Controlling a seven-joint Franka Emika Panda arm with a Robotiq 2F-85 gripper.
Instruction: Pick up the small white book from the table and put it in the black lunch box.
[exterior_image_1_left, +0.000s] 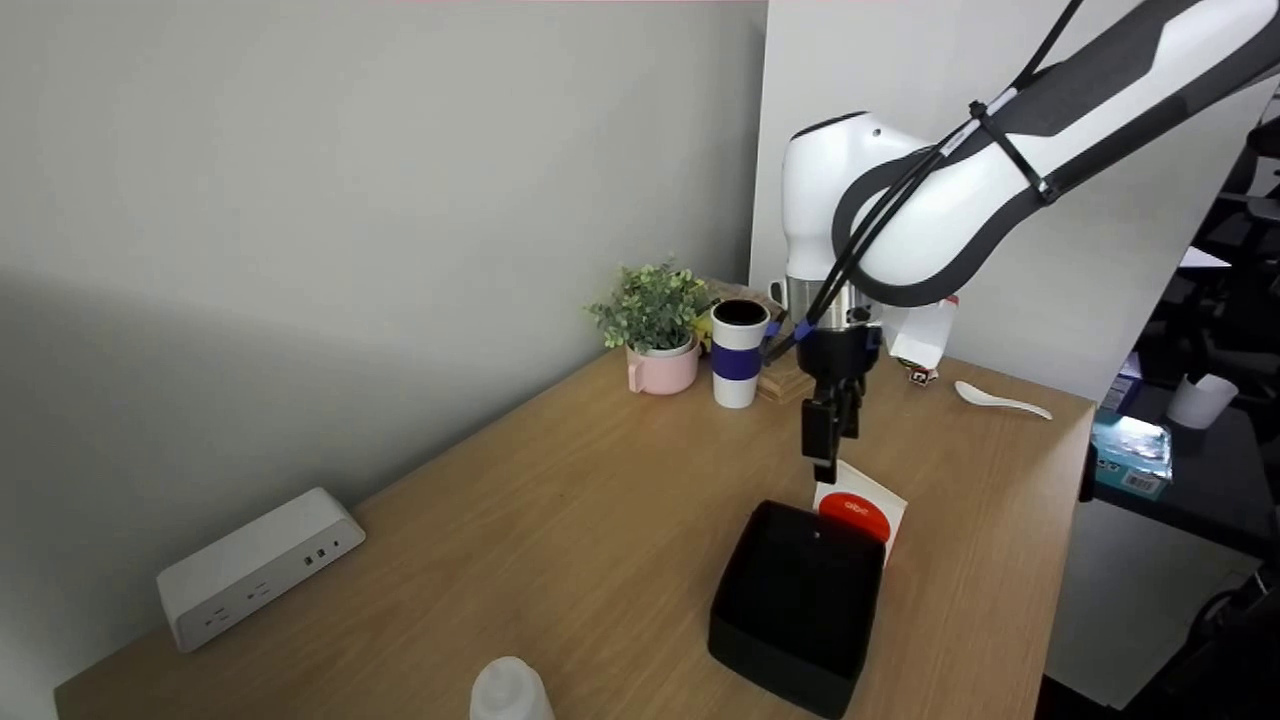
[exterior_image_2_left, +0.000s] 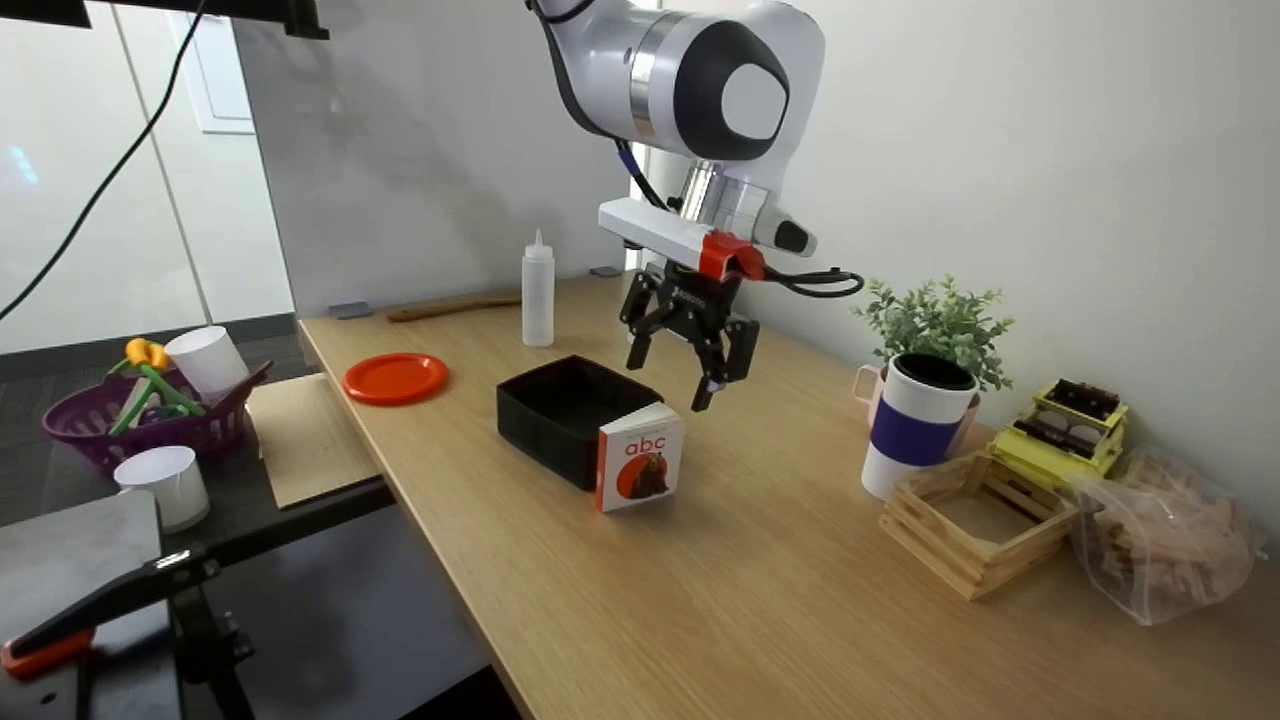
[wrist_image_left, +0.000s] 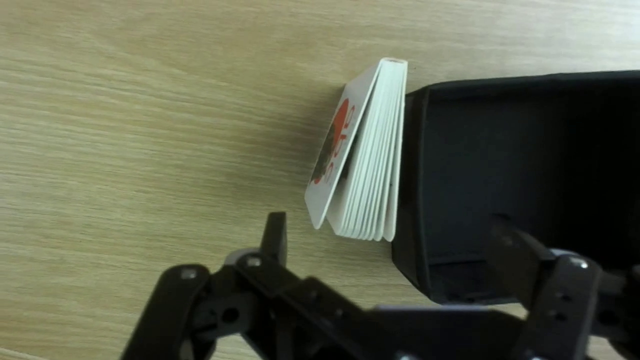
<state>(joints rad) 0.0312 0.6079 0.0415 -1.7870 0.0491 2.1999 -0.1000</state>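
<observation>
The small white book (exterior_image_2_left: 648, 468) stands upright on the table at the end of the black lunch box, close against its outer wall. Its cover with the red-orange round mark also shows in an exterior view (exterior_image_1_left: 862, 515), partly behind the box. In the wrist view the book (wrist_image_left: 375, 150) stands with its pages slightly fanned. The black lunch box (exterior_image_2_left: 540, 440) is open and empty; it also shows in an exterior view (exterior_image_1_left: 780, 665) and in the wrist view (wrist_image_left: 423, 185). My gripper (exterior_image_2_left: 669, 381) is open and empty above the book and box, its fingers spread wide in the wrist view (wrist_image_left: 389, 217).
A red plate (exterior_image_2_left: 395, 379) and a squeeze bottle (exterior_image_2_left: 538, 295) stand beyond the box. A white-and-blue cup (exterior_image_2_left: 912, 430), a wooden crate (exterior_image_2_left: 935, 550), a plastic bag (exterior_image_2_left: 1165, 545) and a potted plant (exterior_image_1_left: 650, 310) stand along the wall. A white device (exterior_image_1_left: 260, 568) and spoon (exterior_image_1_left: 1000, 401) lie further off.
</observation>
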